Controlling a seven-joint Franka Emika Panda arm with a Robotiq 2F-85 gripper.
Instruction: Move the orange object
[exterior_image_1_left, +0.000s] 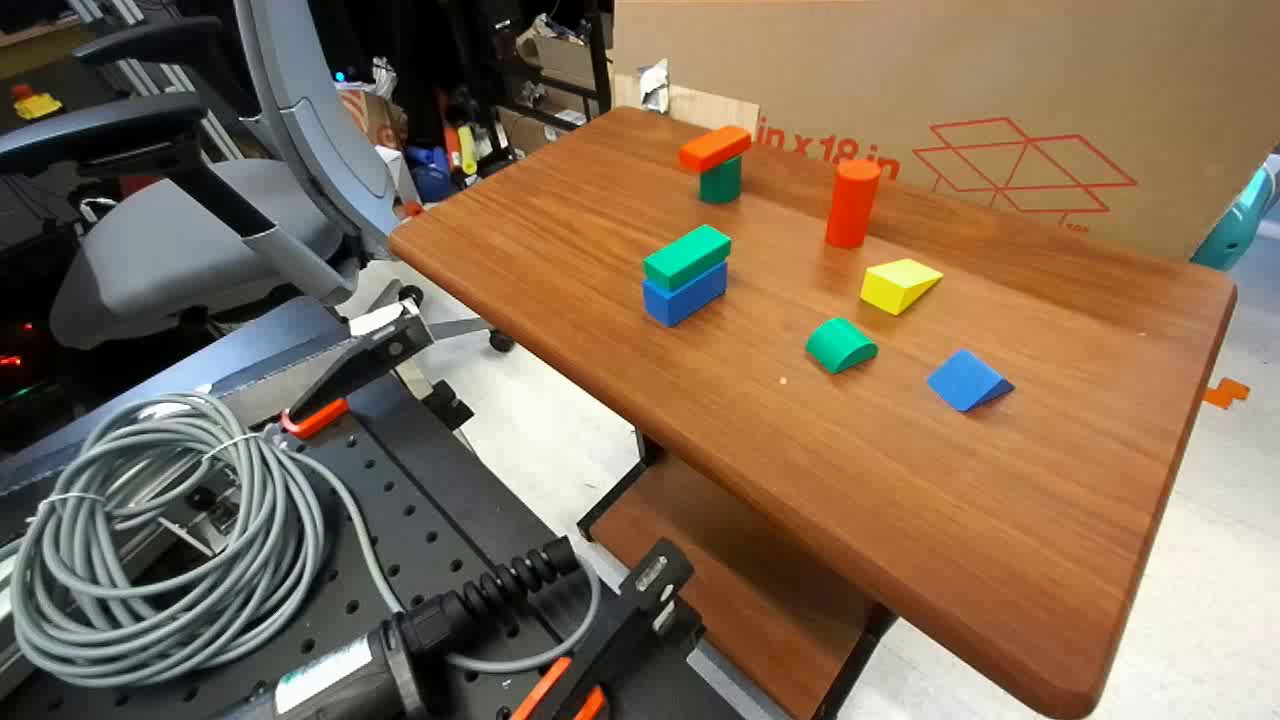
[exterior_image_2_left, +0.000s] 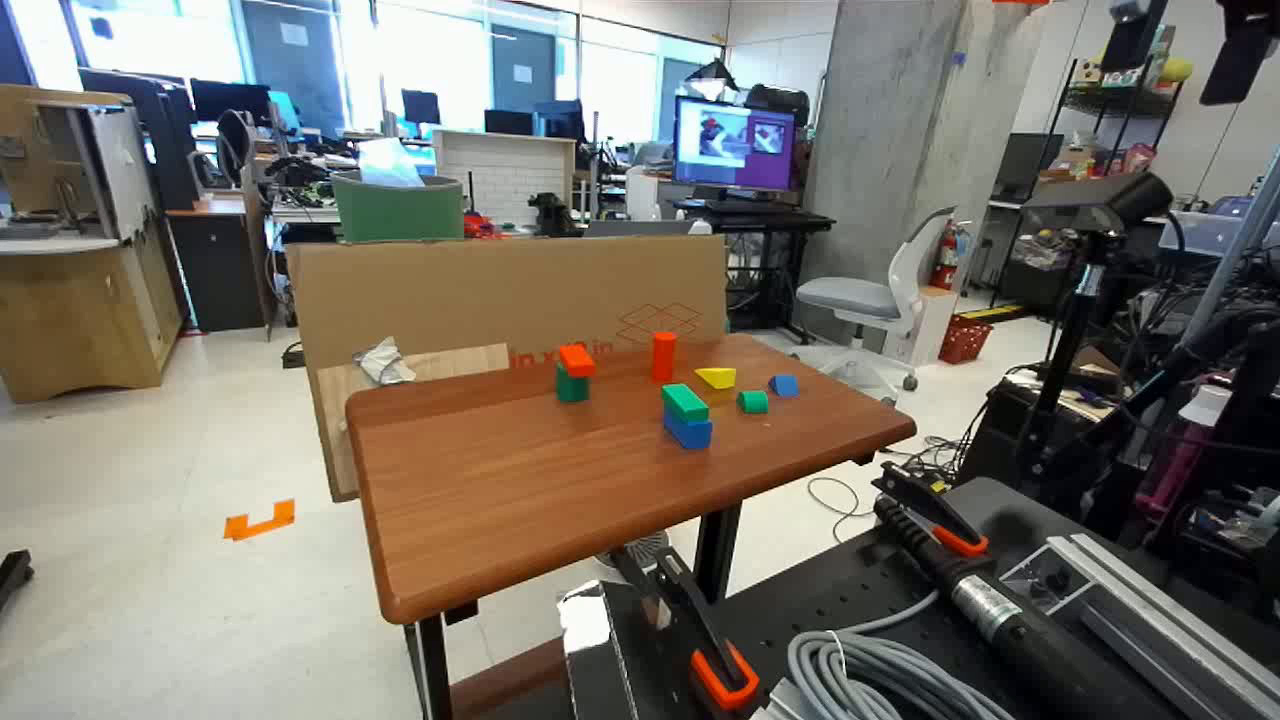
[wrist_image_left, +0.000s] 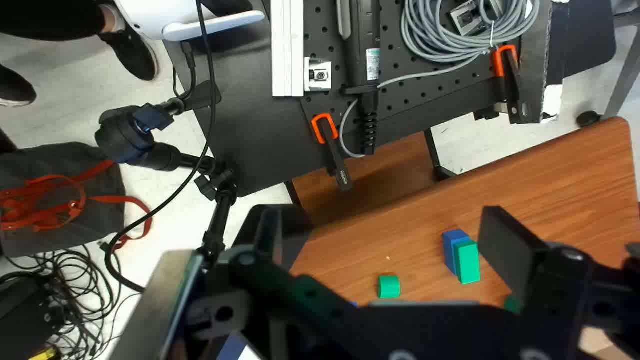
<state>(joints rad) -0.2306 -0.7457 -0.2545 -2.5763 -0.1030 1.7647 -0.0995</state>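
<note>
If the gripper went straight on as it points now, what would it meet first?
Probably the wooden tabletop, near its edge. In the wrist view, the open gripper seems aimed clear of the green half-round block, but depth is unclear.

Pincer (wrist_image_left: 392, 235) spread wide apart

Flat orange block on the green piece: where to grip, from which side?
I'd come straight down from above and pinch the orange block across its long sides, near the middle. It lies flat atop the green piece, narrower across than along, with no other block against its sides. Keep the grip shallow: reaching lower could knock the green piece.
</note>
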